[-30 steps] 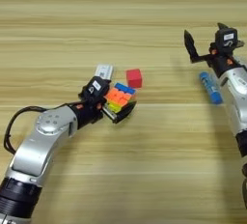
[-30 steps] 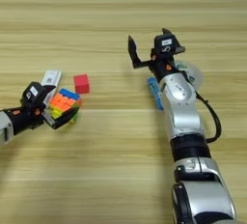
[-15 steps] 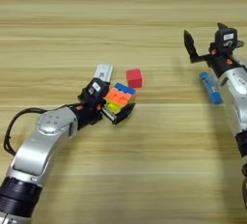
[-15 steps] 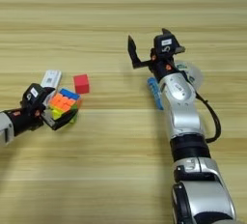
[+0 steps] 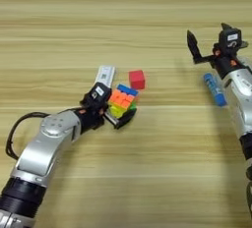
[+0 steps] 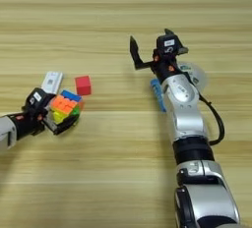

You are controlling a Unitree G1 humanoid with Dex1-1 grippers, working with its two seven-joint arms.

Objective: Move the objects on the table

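Left end effector (image 5: pixel 114 113) open at puzzle cube (image 5: pixel 123 102); right end effector (image 6: pixel 151 50) wide above plank table (image 5: pixel 123 20).

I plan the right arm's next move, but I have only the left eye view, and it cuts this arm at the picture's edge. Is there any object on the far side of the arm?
Observer: Yes. A clear tape roll lies on the table just right of the right arm, near its wrist, and the arm partly hides it.
Operator: Does anything hang from the arm on that side?
Observer: A black cable loops out from the right side of the forearm and runs back in lower down, close to the elbow joint.
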